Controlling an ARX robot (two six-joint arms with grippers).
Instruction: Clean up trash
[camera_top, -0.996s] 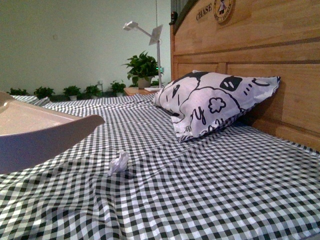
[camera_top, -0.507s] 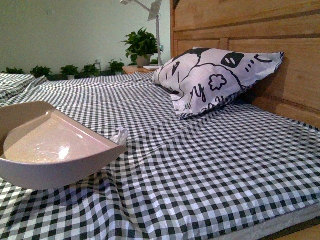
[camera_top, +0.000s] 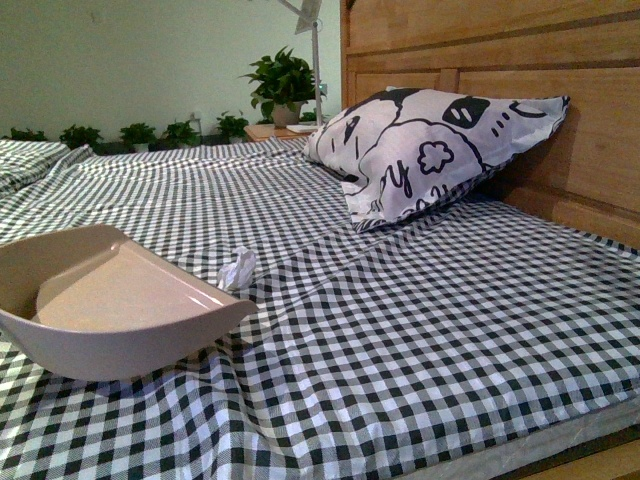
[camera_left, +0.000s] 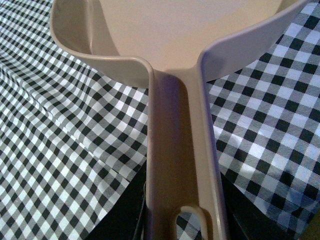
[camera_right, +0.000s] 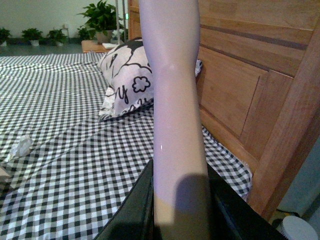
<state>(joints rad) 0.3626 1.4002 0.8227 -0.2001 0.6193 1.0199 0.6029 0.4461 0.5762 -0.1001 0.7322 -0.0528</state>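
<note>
As left claw (camera_left: 182, 220) grips dustpan (camera_top: 110, 335), right claw (camera_right: 180, 200) handle (camera_right: 172, 100), trash (camera_top: 237, 268) by rim; pillow (camera_top: 430, 150) beyond.

1. Black-and-white checked bedsheet (camera_top: 430, 330) fills my view, creased toward my left.
2. Wooden headboard (camera_top: 560, 60) on my right, printed pillow (camera_top: 420, 150) leaning against it.
3. Pale green wall (camera_top: 130, 50) behind.
4. Potted plant (camera_top: 283, 80) on nightstand (camera_top: 272, 130), white lamp pole (camera_top: 317, 70) just beside it.
5. Row of small plants (camera_top: 140, 133) along the wall's foot.
</note>
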